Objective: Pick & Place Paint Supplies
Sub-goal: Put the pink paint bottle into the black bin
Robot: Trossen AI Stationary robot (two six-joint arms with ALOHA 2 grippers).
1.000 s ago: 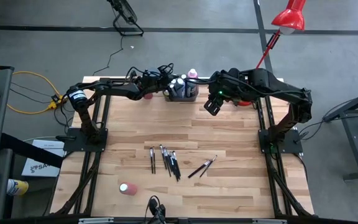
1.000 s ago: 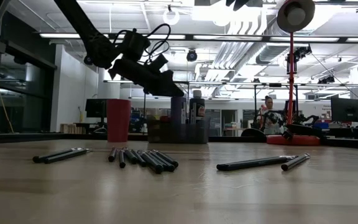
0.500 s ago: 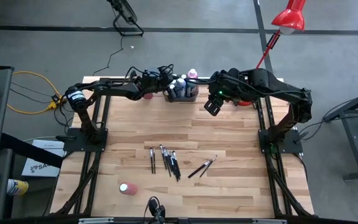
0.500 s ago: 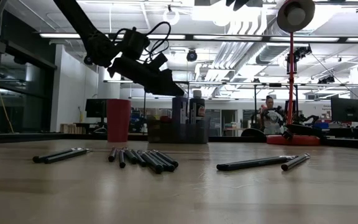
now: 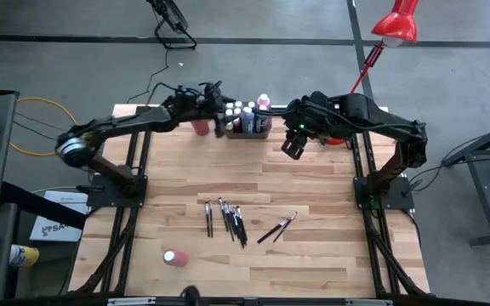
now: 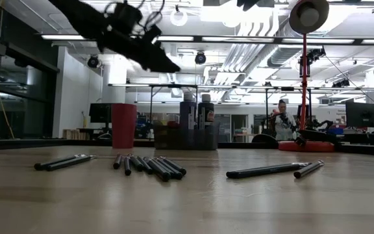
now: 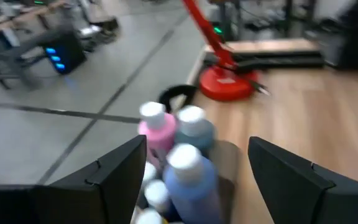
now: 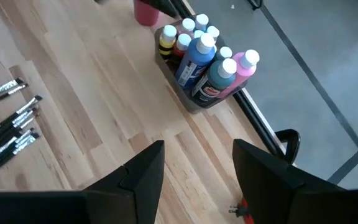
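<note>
Wooden tabletop (image 5: pixel 313 183) in a big open lab, red lamp base on the tray's right. Grey tray (image 5: pixel 247 129) sits at the far edge, packed with upright paint bottles (image 8: pixel 199 59), pale caps; blue and pink ones show in the wrist views. Red cup (image 5: pixel 200 125) stands just left of the tray. Paintbrushes (image 5: pixel 228 219) lie loose well in front of the tray, a main bunch plus two angled ones to its right; one more pink bottle (image 5: pixel 173 257) lies alone even farther toward the near edge. Change: left gripper (image 5: pixel 219 121) was low at the tray's left end a second ago, now lifted higher and pulled back a bit, fingers (image 7: pixel 114 177) spread wide, nothing between them, looking down on the bottle tops. Reads as a bottle just dropped off and the arm backing out. Right gripper (image 5: pixel 289 144) hangs just right of the tray, unmoved, fingers (image 8: pixel 140 174) apart and empty. Likely left to do: all brushes and the stray pink bottle.
</note>
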